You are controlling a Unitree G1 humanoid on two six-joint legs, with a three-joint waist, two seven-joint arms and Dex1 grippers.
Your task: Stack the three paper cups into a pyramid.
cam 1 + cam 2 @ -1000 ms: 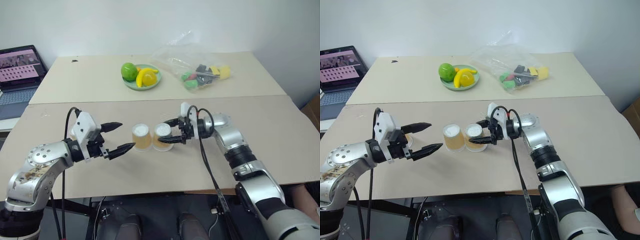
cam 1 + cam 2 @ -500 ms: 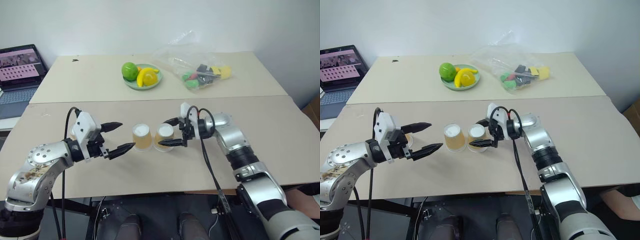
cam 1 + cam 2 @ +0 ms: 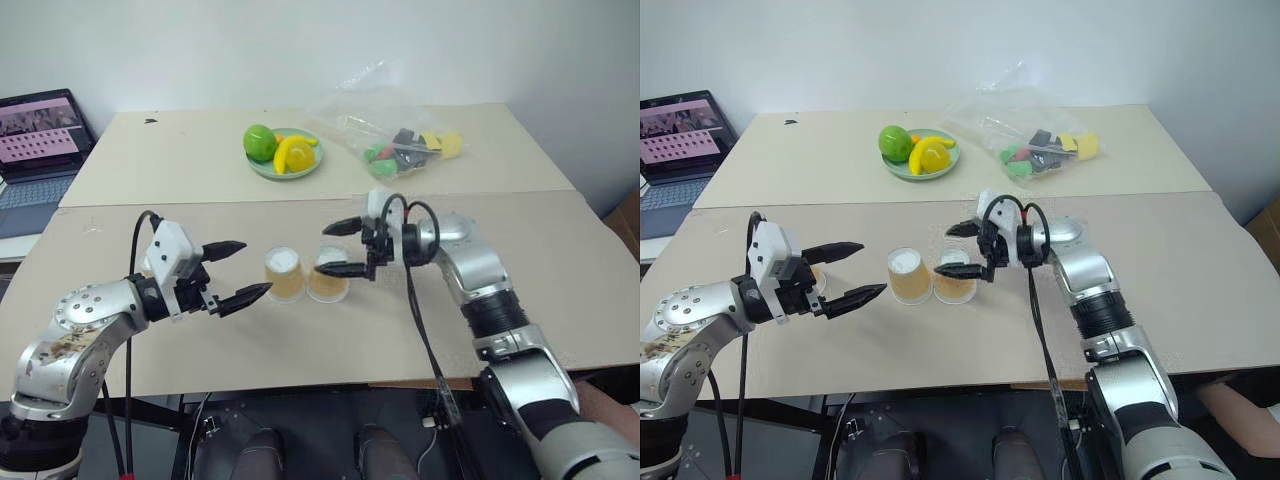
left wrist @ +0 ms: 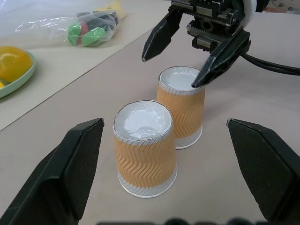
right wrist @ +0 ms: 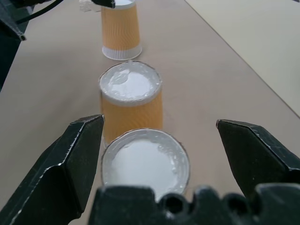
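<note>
Two paper cups stand upside down side by side on the near table: the left one (image 3: 283, 274) and the right one (image 3: 328, 277). A third paper cup (image 5: 121, 28) stands farther left, behind my left gripper, where a sliver of it shows (image 3: 816, 277). No cup rests on another, so there is no pyramid. My right gripper (image 3: 335, 250) hovers open just above the right cup, its lower fingertip level with the cup's top, holding nothing. To the left of the pair my left gripper (image 3: 250, 268) is open and empty, pointing at the left cup (image 4: 146, 147).
On the far table sit a green plate (image 3: 262, 170) of fruit and a clear plastic bag (image 3: 395, 140) of small toys. A laptop (image 3: 35, 135) stands open at the far left. The table's front edge runs well below the cups.
My right gripper has risen from around the right cup to just above it, and the cup stays on the table. The left arm has not moved.
</note>
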